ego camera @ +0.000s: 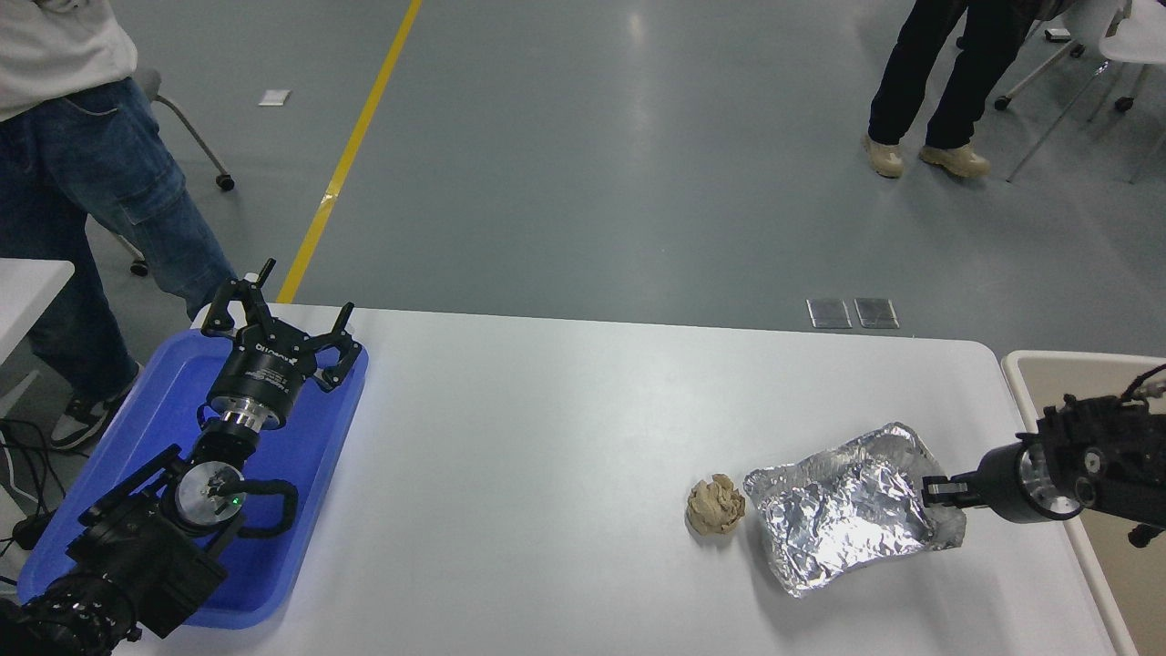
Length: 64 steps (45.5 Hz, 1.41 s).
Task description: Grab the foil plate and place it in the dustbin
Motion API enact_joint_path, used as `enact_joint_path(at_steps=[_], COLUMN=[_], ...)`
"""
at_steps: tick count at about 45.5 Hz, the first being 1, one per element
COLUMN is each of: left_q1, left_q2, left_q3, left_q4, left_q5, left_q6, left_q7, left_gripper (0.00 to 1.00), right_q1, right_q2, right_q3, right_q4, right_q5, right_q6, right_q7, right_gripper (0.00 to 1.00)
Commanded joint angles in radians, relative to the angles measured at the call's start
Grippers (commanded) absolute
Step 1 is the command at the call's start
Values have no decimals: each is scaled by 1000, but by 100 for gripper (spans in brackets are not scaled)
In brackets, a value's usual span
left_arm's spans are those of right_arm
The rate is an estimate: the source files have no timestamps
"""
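Observation:
The foil plate (843,519) is a wrinkled silver tray near the table's right front, tilted with its right edge raised. My right gripper (938,493) comes in from the right edge and is shut on that right edge of the foil plate. The dustbin (1057,378) is a beige bin with a cream rim off the table's right side, partly behind my right arm. My left gripper (273,314) is parked over the blue tray at the lower left, fingers spread open and empty.
A tan paper wad (715,504) lies just left of the foil plate, close to it. A blue tray (301,456) sits at the table's left. One person stands at the far left, another on the floor at top right.

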Motion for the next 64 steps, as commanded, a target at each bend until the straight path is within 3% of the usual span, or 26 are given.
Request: enact_joint_path(at_steps=[1,18,38,64], left_q1=[0,0,0,0], left_q2=[0,0,0,0], left_q3=[0,0,0,0], left_q4=[0,0,0,0], left_q5=[0,0,0,0], left_q6=[0,0,0,0], left_q7=[0,1,0,0], left_gripper=[100,100,100,100], right_q1=[100,388,714,826], right_q2=[-61,-177,-167,-157], right_q3=[1,-3,-3,-3], right_q4=[2,108,119,124], right_q5=[0,0,0,-3], right_q6=[68,296,528,531], right_q7=[20,28,26,22], right_gripper=[0,0,0,0])
